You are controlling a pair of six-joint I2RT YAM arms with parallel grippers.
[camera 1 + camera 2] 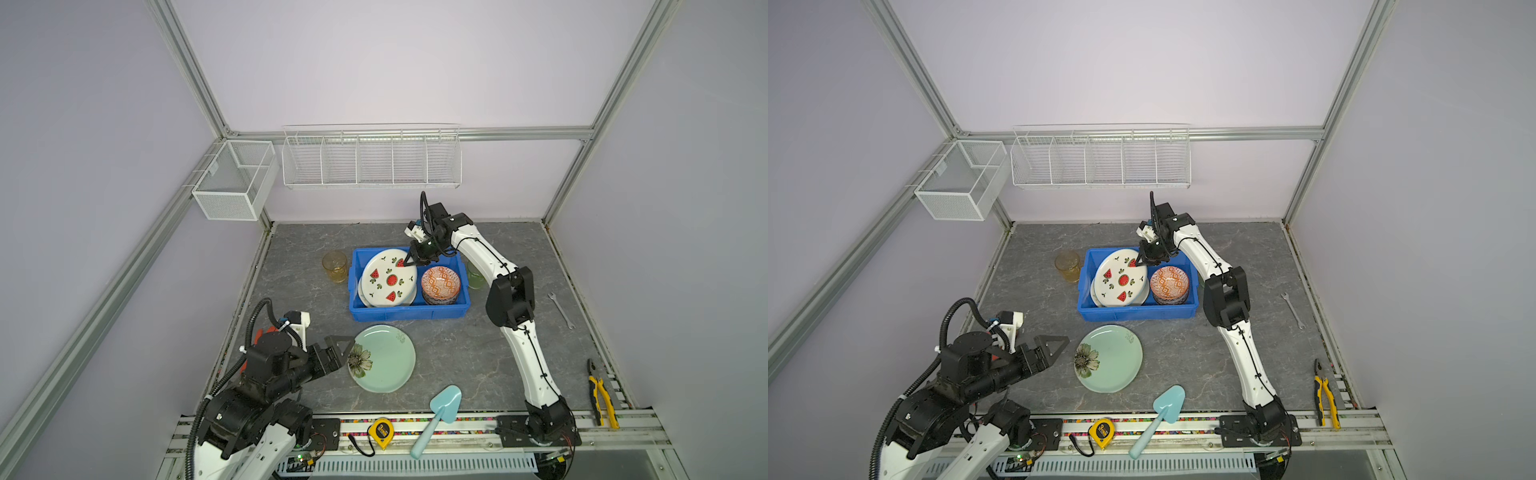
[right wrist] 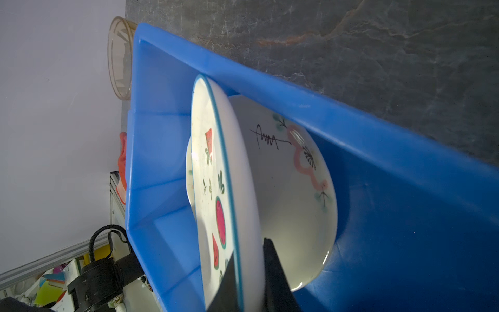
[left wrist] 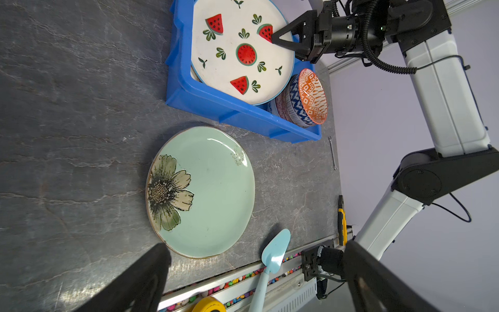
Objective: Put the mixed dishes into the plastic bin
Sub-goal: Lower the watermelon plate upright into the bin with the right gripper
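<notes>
The blue plastic bin (image 1: 409, 311) sits mid-table. Inside it the watermelon plate (image 1: 388, 278) leans tilted over a cream doodle plate (image 2: 294, 189). My right gripper (image 2: 249, 264) is shut on the watermelon plate's far rim, one finger on each face. A stack of bowls, orange on top (image 1: 440, 282), fills the bin's right end. The mint green flower plate (image 1: 384, 359) lies flat on the table in front of the bin. My left gripper (image 1: 347, 352) stands wide open at that plate's left edge, holding nothing. An amber cup (image 1: 335, 266) stands left of the bin, a green cup (image 1: 473, 276) right of it.
A light-teal scoop (image 1: 440, 411) and a yellow tape measure (image 1: 381, 432) lie at the front rail. Yellow pliers (image 1: 600, 392) and a wrench (image 1: 561, 309) lie at the right. White wire baskets (image 1: 372, 160) hang on the back wall.
</notes>
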